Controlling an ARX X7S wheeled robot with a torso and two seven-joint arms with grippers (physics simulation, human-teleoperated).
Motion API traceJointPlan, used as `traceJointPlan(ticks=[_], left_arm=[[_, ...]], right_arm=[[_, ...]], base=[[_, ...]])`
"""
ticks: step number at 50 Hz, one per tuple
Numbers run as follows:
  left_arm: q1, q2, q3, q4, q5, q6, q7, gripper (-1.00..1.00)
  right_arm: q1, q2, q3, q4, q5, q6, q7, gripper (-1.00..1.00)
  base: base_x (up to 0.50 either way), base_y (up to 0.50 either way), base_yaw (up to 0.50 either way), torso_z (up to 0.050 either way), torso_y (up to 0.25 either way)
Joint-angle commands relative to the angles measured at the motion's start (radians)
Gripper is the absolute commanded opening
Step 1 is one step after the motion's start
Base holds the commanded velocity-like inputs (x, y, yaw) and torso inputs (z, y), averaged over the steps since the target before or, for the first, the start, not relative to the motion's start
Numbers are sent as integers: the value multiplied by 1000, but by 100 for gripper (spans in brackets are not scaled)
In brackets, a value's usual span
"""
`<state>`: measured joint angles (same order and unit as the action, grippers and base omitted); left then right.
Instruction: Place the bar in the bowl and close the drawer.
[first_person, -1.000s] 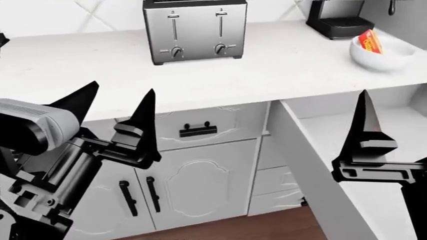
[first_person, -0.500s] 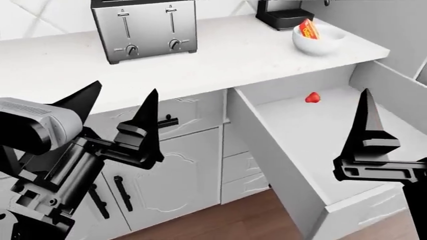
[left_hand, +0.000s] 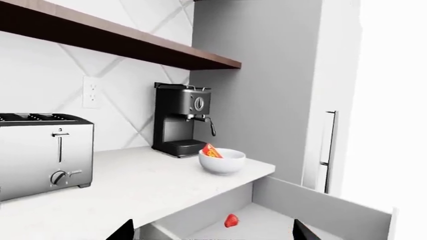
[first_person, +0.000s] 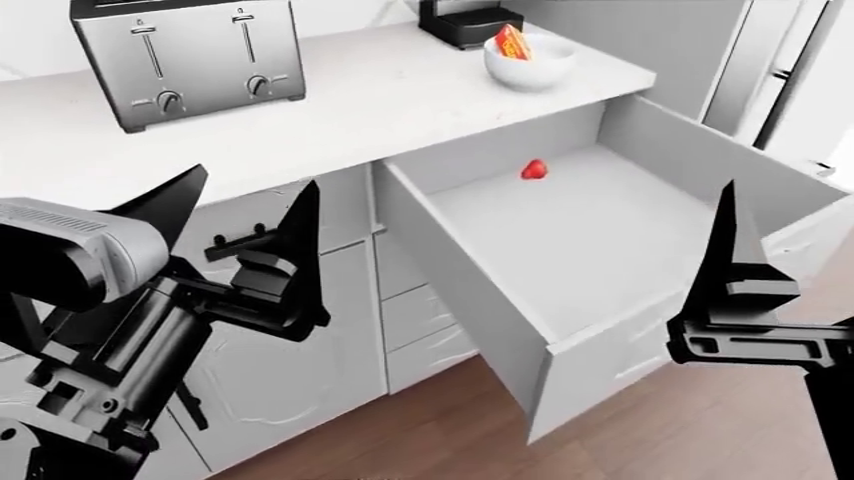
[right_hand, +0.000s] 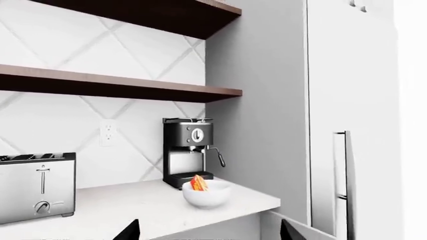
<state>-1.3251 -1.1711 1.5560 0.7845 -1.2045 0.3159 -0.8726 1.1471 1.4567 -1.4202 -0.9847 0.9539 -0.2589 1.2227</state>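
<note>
The red-orange bar (first_person: 511, 42) stands tilted inside the white bowl (first_person: 534, 66) on the counter, beside the coffee machine. Both wrist views also show the bar (left_hand: 211, 151) (right_hand: 199, 183) leaning in the bowl (left_hand: 223, 163) (right_hand: 207, 196). The wide drawer (first_person: 461, 300) under the counter is pulled far out, and a small red strawberry (first_person: 534, 170) lies at its back. My left gripper (first_person: 247, 200) hangs open in front of the cabinet, left of the drawer. My right gripper (right_hand: 208, 235) is open too. One of its fingers (first_person: 731, 260) stands near the drawer's front right corner, and both grippers are empty.
A steel toaster (first_person: 187, 55) stands on the counter (first_person: 360, 110) at the left and a black coffee machine (first_person: 461, 20) at the back. Tall grey cabinet panels with a long handle (first_person: 774, 60) rise to the right of the drawer. Wooden floor (first_person: 441, 440) lies below.
The head view has swung right, so toaster and bowl slid left in it and the whole open drawer came into sight. Both grippers keep the same open pose.
</note>
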Motion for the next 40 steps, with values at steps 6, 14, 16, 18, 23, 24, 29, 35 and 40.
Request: traceJointPlan(ticks=[6,14,16,18,23,24,29,35,40], left_arm=[[13,2,-3,-6,-1,9,0,100],[20,3,-2,-6,6,8,0,100],[20,2,-4,-6,4,10,0,100],[23,2,-2,-4,8,8,1,100],[29,3,-1,-5,12,10,2,100],[29,4,-2,-6,12,9,3,100],[30,3,-4,-7,12,11,2,100],[34,3,-6,-10,9,16,3,100],[37,3,-9,-12,10,19,0,100]], right_arm=[[-8,-9,-3,8,-5,0,5,100],[-13,-5,-4,6,-11,-4,6,100],[-12,-6,-4,9,-9,-4,5,100],[-14,-5,-4,7,-12,-7,7,100],[-18,-6,-5,9,-14,-10,7,100],[-19,-6,-6,8,-16,-10,7,100],[-18,-6,-4,7,-14,-8,8,100],[-21,-10,-5,13,-14,-10,8,100],[-22,-10,-5,14,-13,-13,7,100]], base=[[-144,82,-500,0,0],[-139,88,-500,0,0],[-136,92,-500,0,0],[-133,92,-500,0,0],[-133,97,-500,0,0],[-131,99,-500,0,0],[-130,102,-500,0,0],[-126,107,-500,0,0],[-122,111,-500,0,0]])
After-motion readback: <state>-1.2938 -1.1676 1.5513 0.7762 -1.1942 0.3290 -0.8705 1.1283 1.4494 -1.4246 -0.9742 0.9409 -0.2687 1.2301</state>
